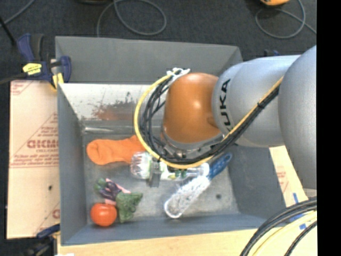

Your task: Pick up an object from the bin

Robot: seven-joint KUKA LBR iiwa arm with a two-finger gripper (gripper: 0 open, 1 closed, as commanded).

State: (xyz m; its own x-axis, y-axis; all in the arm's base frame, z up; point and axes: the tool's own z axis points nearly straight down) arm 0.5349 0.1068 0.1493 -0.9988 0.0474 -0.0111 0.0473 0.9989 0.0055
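End effector (154, 178), grip state not discernible under the arm (256, 105), low over a clear crumpled bottle (140, 166) beside an orange cloth (109, 150); approach step, closing and lifting probably next.

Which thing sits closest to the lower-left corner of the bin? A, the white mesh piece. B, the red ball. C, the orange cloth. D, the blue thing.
B: the red ball lies right in that corner, against the green toy, while the other three lie farther up or to the right.
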